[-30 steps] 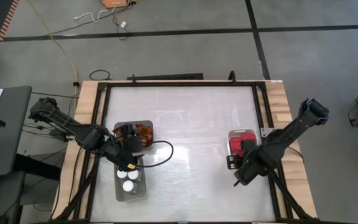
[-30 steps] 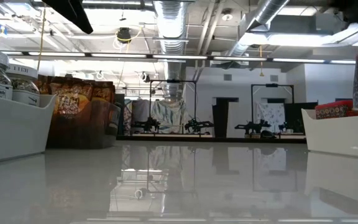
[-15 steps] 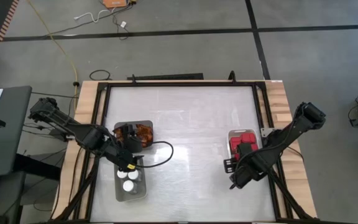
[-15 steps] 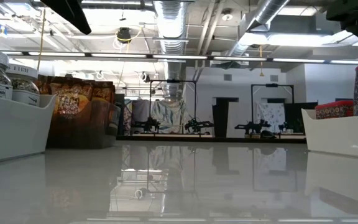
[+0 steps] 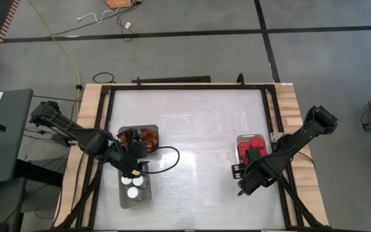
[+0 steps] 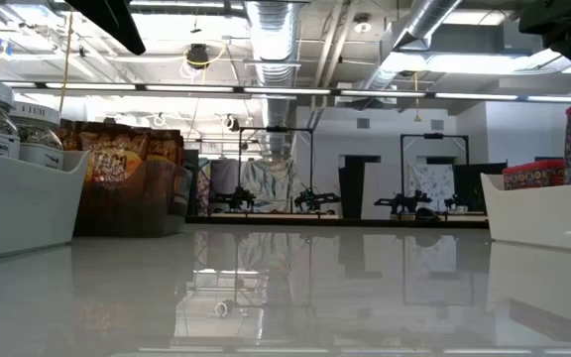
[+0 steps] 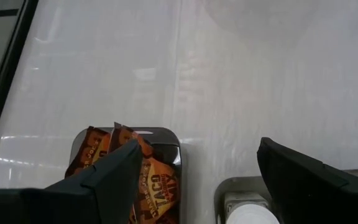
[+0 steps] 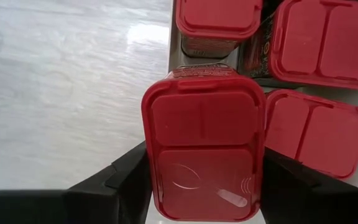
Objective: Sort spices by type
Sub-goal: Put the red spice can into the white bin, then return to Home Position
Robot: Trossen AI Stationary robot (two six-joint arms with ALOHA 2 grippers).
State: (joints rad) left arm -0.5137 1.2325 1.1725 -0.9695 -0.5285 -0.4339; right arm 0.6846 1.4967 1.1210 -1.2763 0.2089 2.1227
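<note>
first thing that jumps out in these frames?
The red box sitting between the right claw fingers, filling the right wrist view, poised over the white tray of more red boxes at the table's right side. Next, the left claw, open, over the two trays on the left: orange-brown packets in one, white-lidded jars in the other.

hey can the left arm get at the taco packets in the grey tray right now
Probably yes. The left pincer stands open and empty just beside the grey tray, and the taco packets lie uncovered on top. Nothing sits between them; the jar tray is off to the other side.
</note>
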